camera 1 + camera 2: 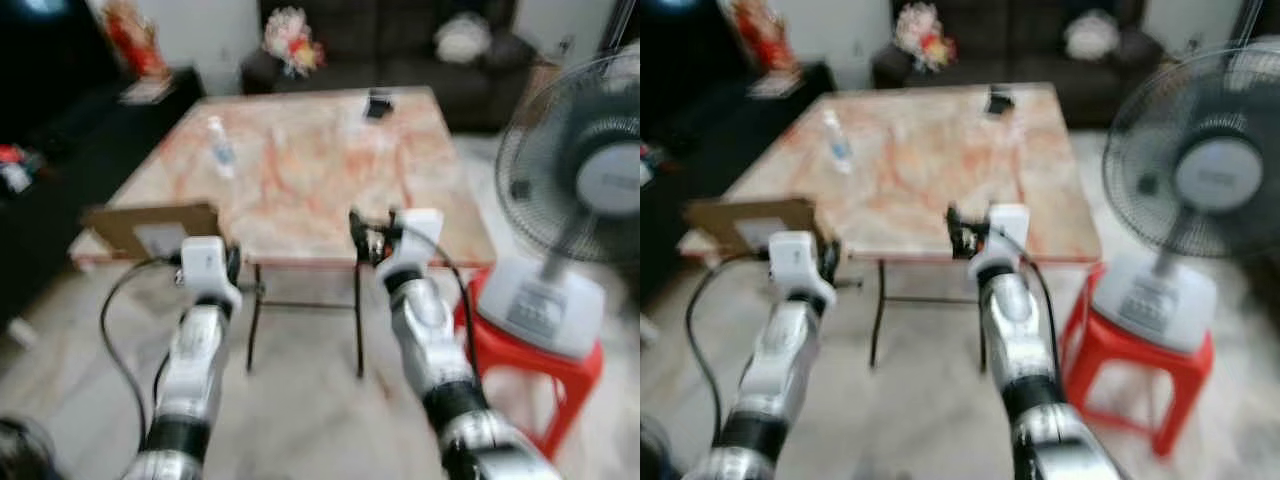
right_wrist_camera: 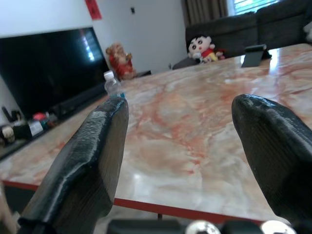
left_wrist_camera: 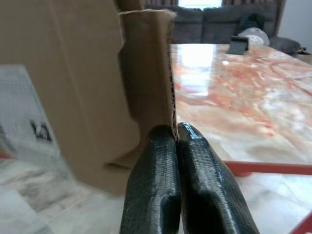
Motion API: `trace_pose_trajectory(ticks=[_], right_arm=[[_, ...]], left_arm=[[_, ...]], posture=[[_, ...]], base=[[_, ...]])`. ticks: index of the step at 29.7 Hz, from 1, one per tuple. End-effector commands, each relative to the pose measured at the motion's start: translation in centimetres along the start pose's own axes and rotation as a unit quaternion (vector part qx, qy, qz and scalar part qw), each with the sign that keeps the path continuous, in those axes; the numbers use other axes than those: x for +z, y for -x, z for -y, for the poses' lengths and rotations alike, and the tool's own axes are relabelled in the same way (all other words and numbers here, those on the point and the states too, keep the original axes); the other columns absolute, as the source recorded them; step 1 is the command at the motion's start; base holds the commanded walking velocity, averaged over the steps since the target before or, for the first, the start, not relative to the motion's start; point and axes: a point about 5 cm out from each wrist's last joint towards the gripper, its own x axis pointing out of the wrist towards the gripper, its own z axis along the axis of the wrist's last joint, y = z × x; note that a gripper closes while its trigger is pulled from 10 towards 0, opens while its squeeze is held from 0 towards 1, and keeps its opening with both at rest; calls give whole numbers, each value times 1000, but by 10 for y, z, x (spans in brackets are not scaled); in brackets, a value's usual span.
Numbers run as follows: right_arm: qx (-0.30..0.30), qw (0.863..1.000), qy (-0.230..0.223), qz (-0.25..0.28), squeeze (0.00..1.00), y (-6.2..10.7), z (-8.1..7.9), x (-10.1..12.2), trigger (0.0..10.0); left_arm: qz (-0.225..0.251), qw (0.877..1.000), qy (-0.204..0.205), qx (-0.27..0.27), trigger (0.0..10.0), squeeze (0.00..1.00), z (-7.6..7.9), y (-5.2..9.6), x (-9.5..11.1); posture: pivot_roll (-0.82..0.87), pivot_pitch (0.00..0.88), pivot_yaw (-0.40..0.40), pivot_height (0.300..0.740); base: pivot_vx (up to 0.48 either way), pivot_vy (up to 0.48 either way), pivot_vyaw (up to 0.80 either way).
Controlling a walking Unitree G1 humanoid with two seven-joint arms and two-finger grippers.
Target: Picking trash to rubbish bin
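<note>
A flat piece of brown cardboard (image 1: 150, 230) with a white label hangs at the near left corner of the marble table (image 1: 300, 190). My left gripper (image 3: 176, 134) is shut on the cardboard's (image 3: 87, 87) torn edge, and its wrist (image 1: 205, 265) sits just right of the sheet. My right gripper (image 2: 180, 161) is open with nothing between its fingers, held at the table's near edge (image 1: 365, 240). A clear plastic bottle (image 1: 221, 148) stands on the table's left part, also visible as the bottle (image 2: 113, 85) beyond the right fingers. Both eye views are blurred.
A small dark stand-like object (image 1: 377, 105) sits at the table's far side. A pedestal fan (image 1: 590, 190) stands on a red stool (image 1: 530, 365) close on the right. A dark sofa (image 1: 400, 40) is behind the table, a black TV unit (image 1: 60, 120) on the left.
</note>
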Motion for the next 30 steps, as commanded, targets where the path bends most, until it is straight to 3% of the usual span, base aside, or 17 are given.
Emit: trace_pose_trajectory(ticks=[1,21,27,30], right_arm=[[2,1000,-1,1,0,-2,-2,1,10000],[-3,1000,4,-13,0,3,4,-7,10000],[-11,999,7,-29,0,7,10,-15,10000],[-25,998,7,-61,0,13,18,-28,10000]], left_arm=[[17,1000,-11,-1,10000,0,0,-3,10],[9,1000,-8,9,10000,0,-6,1,6],[-9,1000,-18,11,10000,0,-11,2,-1],[-31,999,-10,20,10000,0,-22,3,-11]], posture=[[68,0,89,740],[67,0,79,740],[65,0,78,740],[67,0,76,740]], base=[[0,0,0],[0,0,0],[0,0,0],[0,0,0]])
